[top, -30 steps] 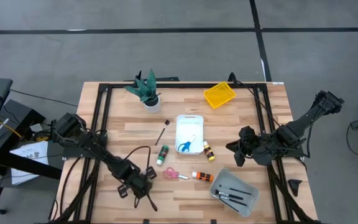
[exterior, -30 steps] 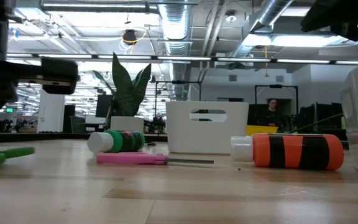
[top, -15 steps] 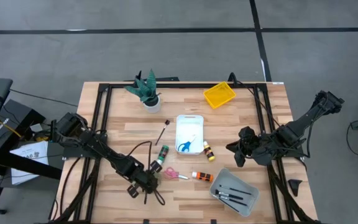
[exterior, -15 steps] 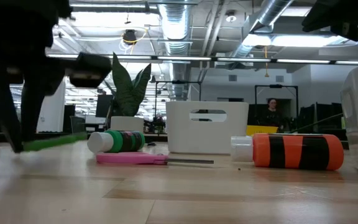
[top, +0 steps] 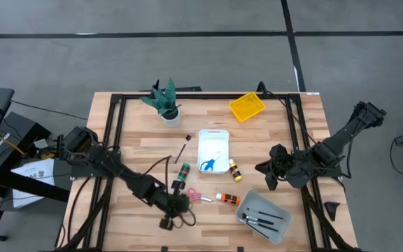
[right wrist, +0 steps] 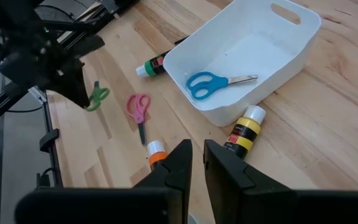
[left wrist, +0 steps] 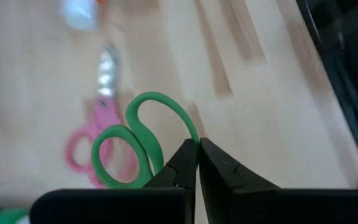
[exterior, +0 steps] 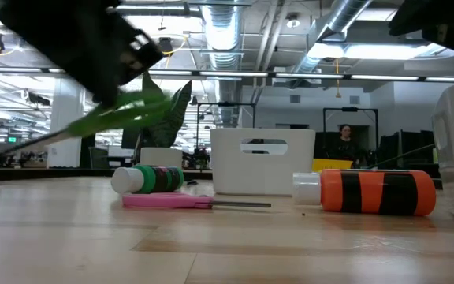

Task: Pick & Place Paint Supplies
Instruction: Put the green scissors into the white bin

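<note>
1. The left gripper (left wrist: 197,163) is pressed together on the green scissors (left wrist: 143,139), pinching the rim of one handle loop between its fingertips.
2. In the low view the green scissors (exterior: 117,114) hang tilted in the upper left of the frame, clear of the desk (exterior: 227,244), under the dark bulk of the left gripper (exterior: 85,39).
3. In the high view the left arm reaches from the left edge toward lower centre, and its gripper (top: 175,205) sits just left of the pink scissors (top: 196,197).
4. The right gripper (right wrist: 193,160) has its fingers close together with a narrow gap showing between them, and nothing is held in it.
5. In the high view the right arm comes in from the upper right, and its gripper (top: 270,173) waits at right of centre above the desk, near the grey tray (top: 283,208).
6. The grey tray, at lower right in the high view, holds dark-handled brushes (top: 263,221).
7. The white tray (top: 213,134) at centre holds blue scissors (top: 208,164).
8. A yellow bottle (top: 235,170) lies just right of the white tray, and a green bottle (top: 182,174) just left of it.
9. An orange bottle (top: 227,199) lies between the pink scissors and the grey tray.
10. A lone brush (top: 182,149) lies left of the white tray.
11. The yellow tray (top: 247,107) sits at upper centre-right, and the potted plant (top: 164,100) at upper centre-left.
</note>
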Controlling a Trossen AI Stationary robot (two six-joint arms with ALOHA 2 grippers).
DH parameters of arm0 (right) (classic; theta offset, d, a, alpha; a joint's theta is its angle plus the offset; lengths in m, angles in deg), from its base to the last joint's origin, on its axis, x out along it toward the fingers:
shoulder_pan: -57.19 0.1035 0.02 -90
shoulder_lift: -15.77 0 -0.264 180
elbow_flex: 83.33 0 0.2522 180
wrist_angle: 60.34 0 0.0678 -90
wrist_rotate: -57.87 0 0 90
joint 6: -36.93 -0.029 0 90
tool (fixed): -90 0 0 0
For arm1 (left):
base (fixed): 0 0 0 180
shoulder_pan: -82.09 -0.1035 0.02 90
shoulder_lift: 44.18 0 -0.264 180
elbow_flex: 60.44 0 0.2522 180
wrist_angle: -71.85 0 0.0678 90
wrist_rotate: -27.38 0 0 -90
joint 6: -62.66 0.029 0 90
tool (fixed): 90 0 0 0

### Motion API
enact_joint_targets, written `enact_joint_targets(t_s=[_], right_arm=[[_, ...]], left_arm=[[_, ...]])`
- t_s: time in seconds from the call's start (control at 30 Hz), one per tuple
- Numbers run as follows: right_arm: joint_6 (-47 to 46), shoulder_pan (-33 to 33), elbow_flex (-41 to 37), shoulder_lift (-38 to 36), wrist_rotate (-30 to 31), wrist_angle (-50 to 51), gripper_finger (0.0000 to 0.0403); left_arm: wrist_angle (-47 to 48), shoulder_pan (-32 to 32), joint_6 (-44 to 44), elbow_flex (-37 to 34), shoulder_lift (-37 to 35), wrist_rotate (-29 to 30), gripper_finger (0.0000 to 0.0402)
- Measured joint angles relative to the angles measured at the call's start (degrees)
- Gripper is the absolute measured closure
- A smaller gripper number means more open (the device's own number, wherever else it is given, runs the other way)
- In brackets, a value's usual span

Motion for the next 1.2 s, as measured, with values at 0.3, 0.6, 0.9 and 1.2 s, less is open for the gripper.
enact_joint_targets(t_s=[0.3, 0.6, 0.9, 1.2], right_arm=[[-0.01, 2.31, 0.00, 0.00, 0.18, -0.26, 0.0364], [-0.18, 3.64, 0.00, 0.00, 1.32, -0.29, 0.0364], [-0.18, 3.82, 0.00, 0.00, 1.47, -0.41, 0.0364], [-0.59, 3.74, -0.02, 0.00, 1.49, -0.11, 0.0364]], left_arm=[[-9.55, -5.24, -9.68, 4.06, -0.07, 10.48, 0.0401], [-18.44, -15.39, -9.67, 5.32, -0.09, 16.82, 0.0401], [-27.29, -25.56, -7.87, 5.32, -0.09, 20.65, 0.0401], [-29.97, -28.40, -8.05, 5.32, 1.55, 21.88, 0.0401]])
